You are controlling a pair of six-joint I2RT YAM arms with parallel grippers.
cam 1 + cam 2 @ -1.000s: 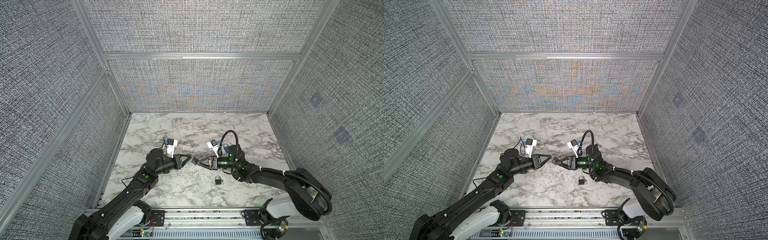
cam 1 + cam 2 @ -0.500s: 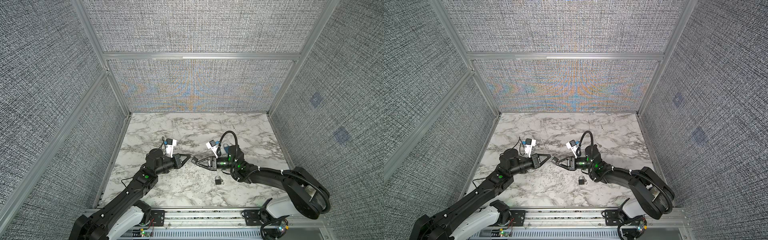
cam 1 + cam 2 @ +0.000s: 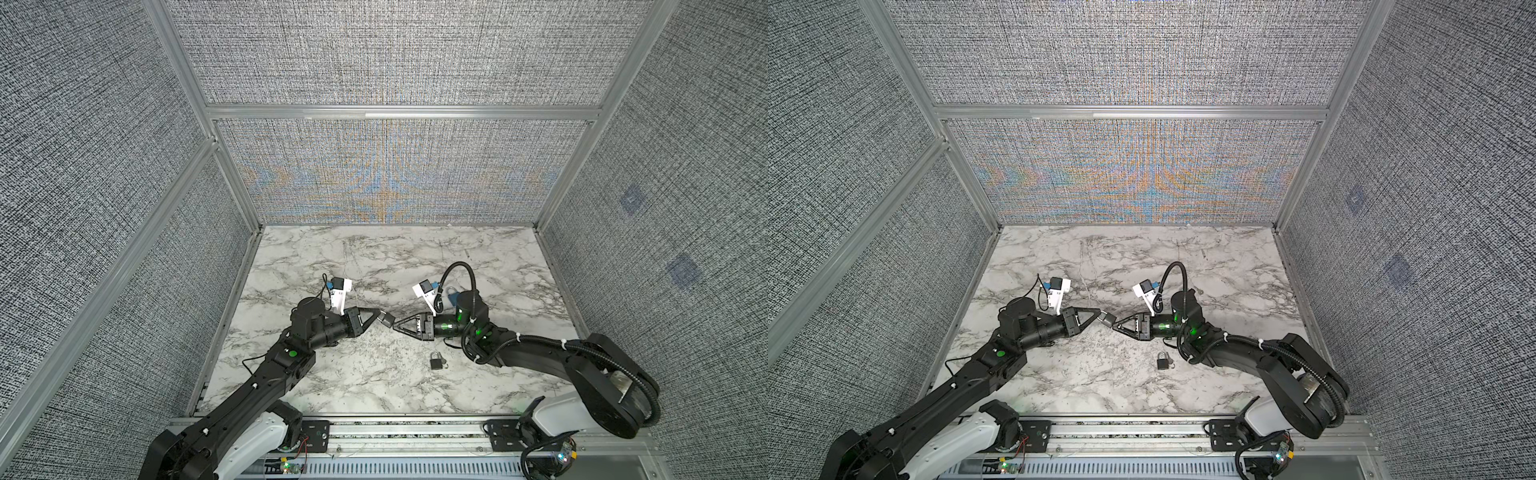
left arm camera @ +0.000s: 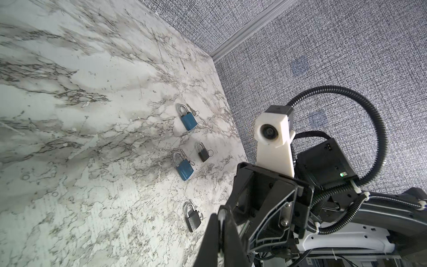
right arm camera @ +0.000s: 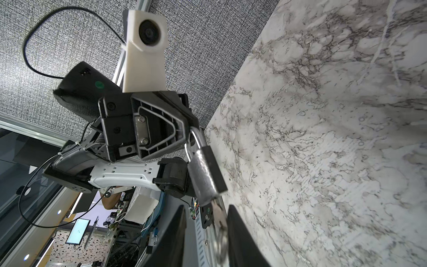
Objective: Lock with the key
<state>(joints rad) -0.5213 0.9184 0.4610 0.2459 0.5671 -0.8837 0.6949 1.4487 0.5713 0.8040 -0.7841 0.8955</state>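
The left jaws are clamping the shackle of the padlock (image 5: pixel 206 171), holding it in the air above the middle of the counter (image 3: pixel 374 257), with its body pointing toward the right arm. The key (image 5: pixel 218 215) is sticking out of the padlock's underside. The right jaws are standing partly apart around the key, one finger just beside it, not pinching it. A second black padlock (image 3: pixel 436 360) is lying on the counter near the right arm.
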